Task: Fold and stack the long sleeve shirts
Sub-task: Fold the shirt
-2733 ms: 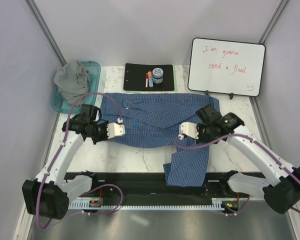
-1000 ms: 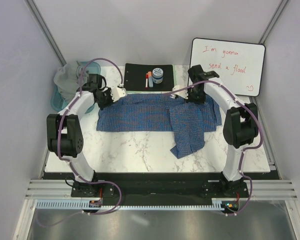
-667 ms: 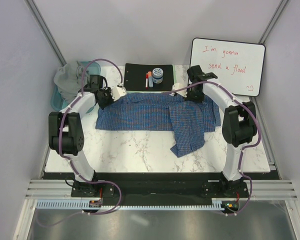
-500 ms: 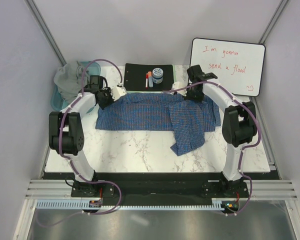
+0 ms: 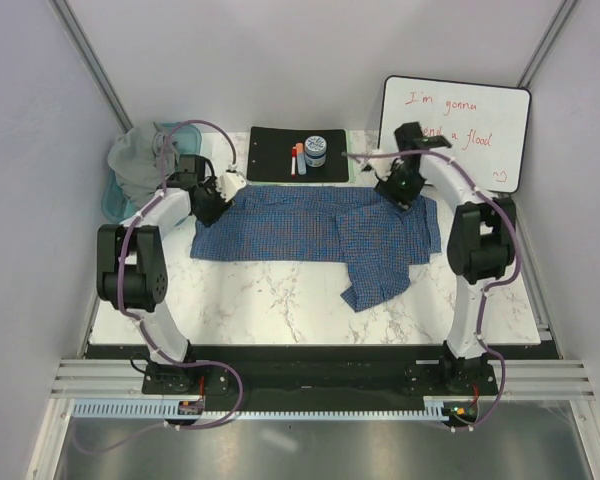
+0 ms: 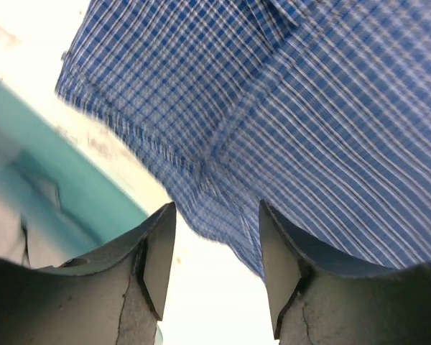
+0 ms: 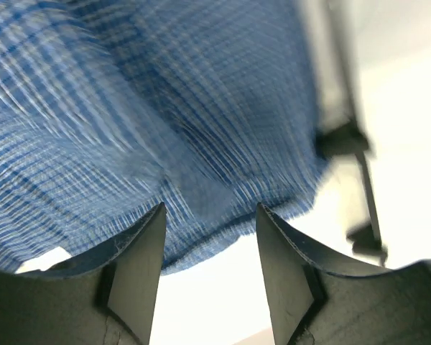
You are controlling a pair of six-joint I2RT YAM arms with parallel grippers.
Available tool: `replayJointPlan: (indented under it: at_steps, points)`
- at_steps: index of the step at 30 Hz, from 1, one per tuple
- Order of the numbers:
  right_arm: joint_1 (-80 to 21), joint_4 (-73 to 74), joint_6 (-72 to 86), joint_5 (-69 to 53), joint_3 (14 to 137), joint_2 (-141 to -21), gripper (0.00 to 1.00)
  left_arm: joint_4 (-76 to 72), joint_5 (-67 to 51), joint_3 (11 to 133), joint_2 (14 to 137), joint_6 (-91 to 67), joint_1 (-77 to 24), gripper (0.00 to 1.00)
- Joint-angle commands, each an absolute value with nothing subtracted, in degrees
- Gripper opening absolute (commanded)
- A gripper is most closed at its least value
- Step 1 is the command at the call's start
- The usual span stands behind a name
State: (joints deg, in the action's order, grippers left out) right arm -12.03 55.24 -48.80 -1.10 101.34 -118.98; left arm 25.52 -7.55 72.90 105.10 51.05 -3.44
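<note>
Fabric of the blue-and-white checked shirt (image 5: 310, 225) lies flat mid-table from above, one sleeve trailing nearward, so the folding looks part done. The left gripper (image 5: 223, 188) and right gripper (image 5: 395, 188) sit at its far corners. The grey shirt (image 5: 140, 160) waits in the teal tub (image 5: 115, 205).

Left wrist: jaws apart and empty, the shirt's corner just beyond.

Right wrist: jaws spread, gripping nothing, above the shirt's edge.

Parted end effector (image 7: 210, 213) seemingly just above blurred blue-check shirt (image 7: 165, 108)

Shirt (image 5: 310, 225) on table (image 5: 280, 300), tub (image 5: 187, 131) behind its left
</note>
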Motion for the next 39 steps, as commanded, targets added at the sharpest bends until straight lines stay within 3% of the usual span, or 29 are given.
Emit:
replayJointPlan:
  at_steps: [1,12,21,30,34,39]
  points:
    - [-4.5,64.8,-37.5,-15.2,108.8,-117.3,0.6,28.2,-11.0,71.2,95.6,42.8,-3.4,0.58]
    - [-3.3,57.0,-33.5,-18.1,94.0,-118.9,0.44,30.1,-14.5,68.2,100.7,40.2,-4.4,0.5]
    - [-3.3,54.8,-34.1,-17.1,83.0,-118.1,0.4,30.7,-11.4,58.6,100.3,45.2,-4.6,0.39]
    - [-3.3,57.3,-38.1,-17.0,70.6,-108.5,0.41,35.9,-10.5,48.0,89.7,49.0,-4.7,0.32]
    - [-3.2,64.4,-41.7,-18.1,67.2,-100.5,0.44,42.3,-11.6,43.2,82.4,50.8,-4.7,0.32]
    - [-2.5,70.4,-42.1,-20.7,75.4,-94.9,0.5,49.8,-20.7,49.3,72.5,49.5,-4.7,0.45]
